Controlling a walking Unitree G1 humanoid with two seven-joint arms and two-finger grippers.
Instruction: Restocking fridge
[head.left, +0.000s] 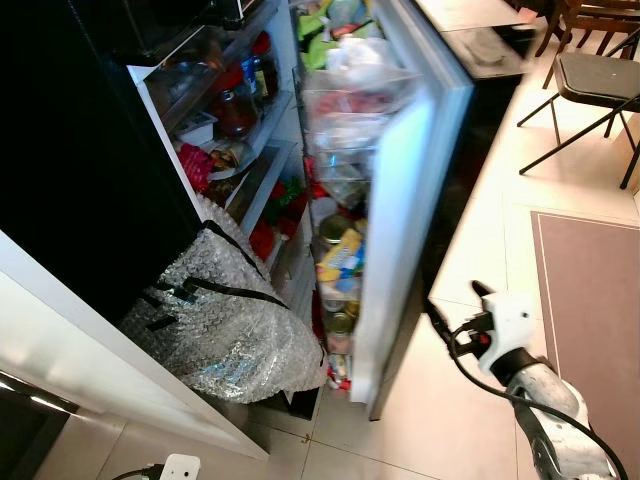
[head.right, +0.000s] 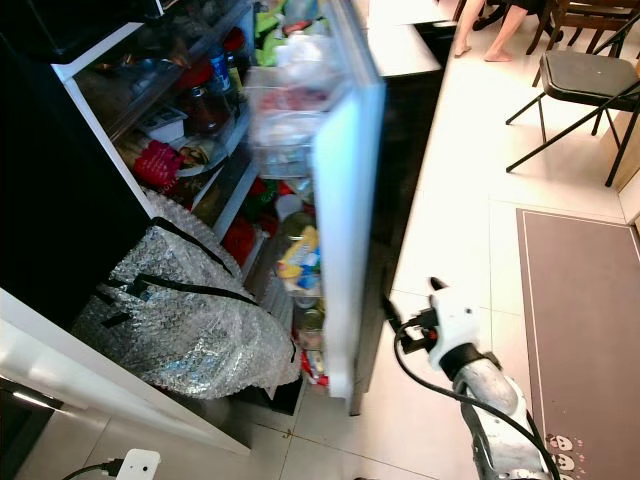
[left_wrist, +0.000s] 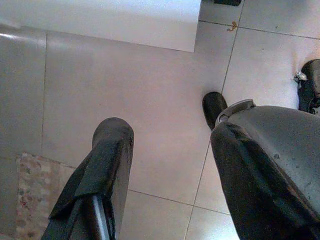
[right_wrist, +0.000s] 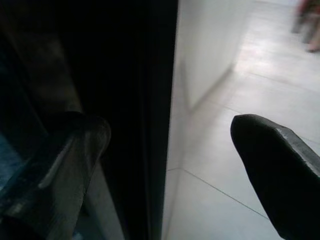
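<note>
Tiled floor (head.left: 480, 300) lay under the open fridge (head.left: 400, 180); a silver bag (head.left: 225, 320) sat at its foot for unloading. My right gripper (right_wrist: 170, 150), spread empty, neared the door edge; my left gripper (left_wrist: 165, 165) hung open, empty.

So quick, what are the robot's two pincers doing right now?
Left pincer: open, holding nothing, pointing down at the floor tiles.
Right pincer: open, holding nothing, beside the edge of the fridge door.

A crinkled, shiny silver foil bag (head.left: 225, 320) with black cloth straps sits at the fridge. The fridge door (head.left: 405, 190) is smooth, glossy black outside. Floor tiles (left_wrist: 125, 100) look polished and pale. The rug (head.left: 590, 300) appears matt and woven.
</note>
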